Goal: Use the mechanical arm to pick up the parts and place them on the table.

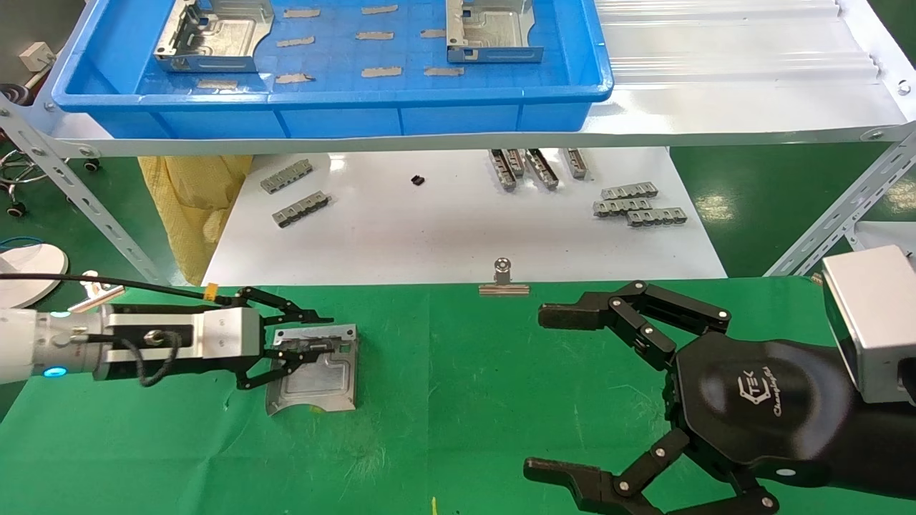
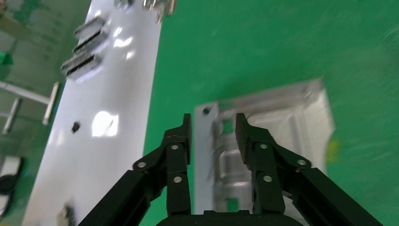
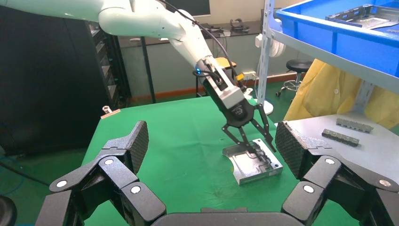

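Note:
One silver part (image 1: 315,379) lies flat on the green table (image 1: 458,415), left of centre. My left gripper (image 1: 320,335) is low over its far edge, open, with the part's folded rim between the fingers but a gap on each side. In the left wrist view the gripper (image 2: 212,127) straddles that rim of the part (image 2: 287,117). Wide open, my right gripper (image 1: 565,390) hovers over the table's right side with nothing in it. The right wrist view shows its own gripper (image 3: 211,141) empty, with the part (image 3: 251,165) and the left gripper (image 3: 264,149) beyond.
A blue bin (image 1: 336,107) on the white shelf holds two more parts (image 1: 215,36) (image 1: 494,28). Below it a white board (image 1: 458,236) carries small grey slotted bars (image 1: 637,204). A silver clip (image 1: 503,279) pins the cloth's far edge. Shelf struts (image 1: 107,222) slant at both sides.

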`<state>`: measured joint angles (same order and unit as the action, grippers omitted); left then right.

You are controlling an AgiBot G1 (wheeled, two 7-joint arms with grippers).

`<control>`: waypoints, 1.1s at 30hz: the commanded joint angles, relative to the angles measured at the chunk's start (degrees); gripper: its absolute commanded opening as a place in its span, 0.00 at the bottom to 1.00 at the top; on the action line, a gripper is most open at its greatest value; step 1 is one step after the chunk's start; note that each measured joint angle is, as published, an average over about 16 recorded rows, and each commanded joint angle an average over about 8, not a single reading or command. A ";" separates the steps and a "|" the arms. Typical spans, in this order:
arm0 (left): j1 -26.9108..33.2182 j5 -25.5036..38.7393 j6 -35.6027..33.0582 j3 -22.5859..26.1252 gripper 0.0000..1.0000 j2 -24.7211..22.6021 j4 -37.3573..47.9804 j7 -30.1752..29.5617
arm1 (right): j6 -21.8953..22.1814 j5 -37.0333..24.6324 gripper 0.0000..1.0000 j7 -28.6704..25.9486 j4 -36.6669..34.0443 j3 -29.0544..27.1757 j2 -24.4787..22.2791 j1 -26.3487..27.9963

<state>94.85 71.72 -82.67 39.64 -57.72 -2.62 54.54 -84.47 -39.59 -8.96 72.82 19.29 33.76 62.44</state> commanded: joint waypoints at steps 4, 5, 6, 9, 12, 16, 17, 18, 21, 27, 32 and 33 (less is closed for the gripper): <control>0.66 -1.23 -4.67 -0.78 1.00 0.98 1.25 -1.97 | 0.00 0.00 1.00 0.00 0.00 0.01 0.00 0.00; 0.83 -1.68 -5.46 -1.09 1.00 1.20 1.70 -2.96 | 0.00 0.00 1.00 0.00 0.00 0.01 0.00 0.00; 0.95 -2.21 -6.20 -1.45 1.00 1.42 2.21 -4.14 | 0.00 0.01 1.00 0.00 0.00 0.01 0.00 0.00; 1.11 -3.71 -7.79 -2.52 1.00 1.90 3.59 -7.75 | 0.00 0.01 1.00 0.01 0.00 0.01 0.00 0.00; 0.93 -5.10 -8.58 -3.56 1.00 2.15 4.65 -11.22 | 0.01 0.01 1.00 0.01 0.00 0.01 -0.01 0.00; 0.69 -5.94 -8.92 -4.20 1.00 2.24 5.17 -12.90 | 0.02 0.02 1.00 0.01 -0.01 0.01 -0.01 -0.01; 0.64 -6.12 -8.99 -4.33 1.00 2.26 5.27 -13.23 | 0.02 0.02 1.00 0.02 -0.01 0.01 -0.01 -0.01; 0.62 -6.11 -8.98 -4.32 1.00 2.26 5.26 -13.07 | 0.02 0.02 1.00 0.02 -0.01 0.01 -0.01 -0.01; 0.63 -5.91 -8.88 -4.14 1.00 2.24 5.10 -12.60 | 0.02 0.02 1.00 0.01 -0.01 0.01 -0.01 -0.01; -0.31 -6.34 -8.62 -4.49 1.00 2.80 2.79 -13.66 | 0.02 0.02 1.00 0.01 -0.02 0.01 -0.01 -0.01; -2.76 -8.15 -8.24 -5.94 1.00 4.29 -2.65 -17.54 | 0.01 0.02 1.00 0.02 -0.03 0.02 -0.01 0.00; -3.34 -8.55 -8.15 -6.27 1.00 4.63 -3.93 -18.44 | 0.01 0.02 1.00 0.02 -0.03 0.02 -0.01 0.00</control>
<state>91.46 63.13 -90.81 33.33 -53.06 -6.66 36.03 -84.45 -39.57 -8.93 72.79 19.31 33.75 62.43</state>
